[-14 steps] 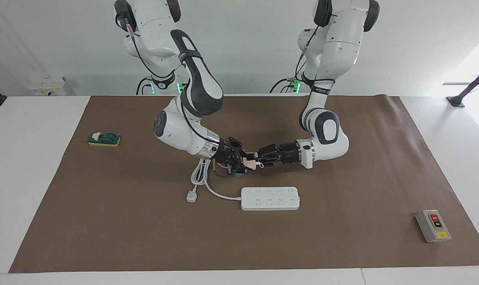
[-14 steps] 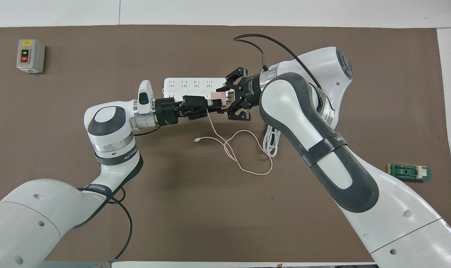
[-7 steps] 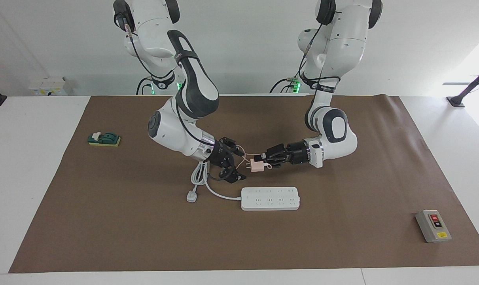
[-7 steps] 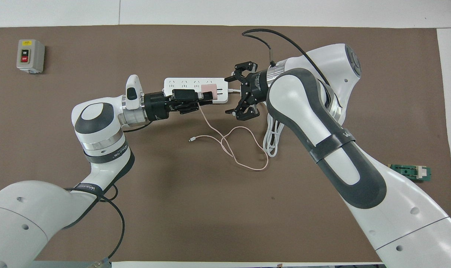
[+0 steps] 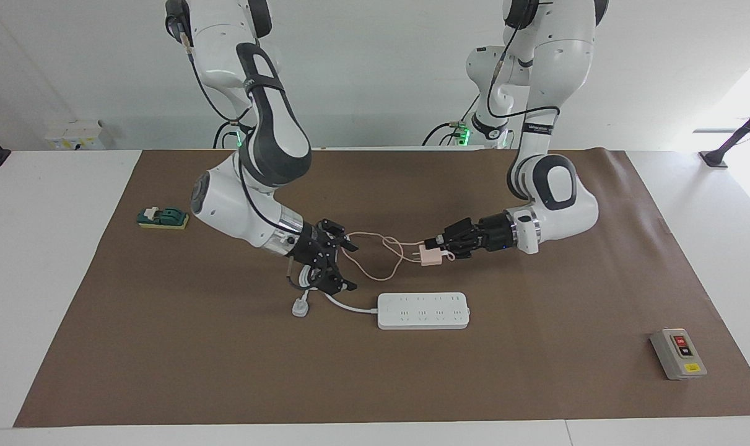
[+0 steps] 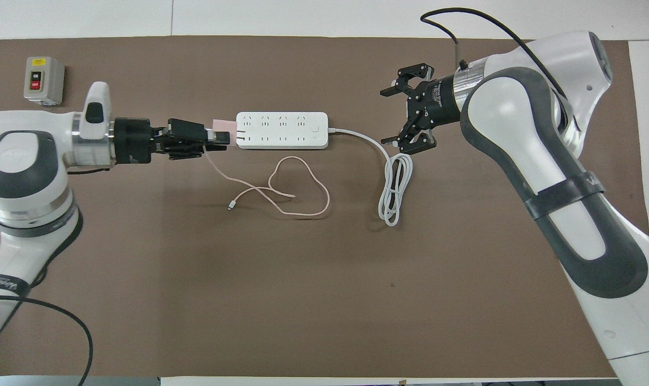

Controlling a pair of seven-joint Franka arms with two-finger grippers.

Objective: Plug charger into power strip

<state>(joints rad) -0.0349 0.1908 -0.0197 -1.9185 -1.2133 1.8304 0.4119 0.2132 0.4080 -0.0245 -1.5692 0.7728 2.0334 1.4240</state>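
Observation:
My left gripper is shut on the pale-pink charger. It holds the charger in the air over the mat, just off the power strip's end toward the left arm. The charger's thin pink cable hangs down and loops on the mat, ending in a small white connector. The white power strip lies flat with nothing plugged in. My right gripper is open and holds nothing. It hovers over the strip's thick white cord.
A white three-pin plug lies on the mat at the cord's end. A grey switch box stands toward the left arm's end, farther from the robots. A small green object sits at the mat's edge toward the right arm's end.
The right gripper let go of the charger, opened and drew back toward its own end. The left arm pulled the charger toward its end, dragging the cable along.

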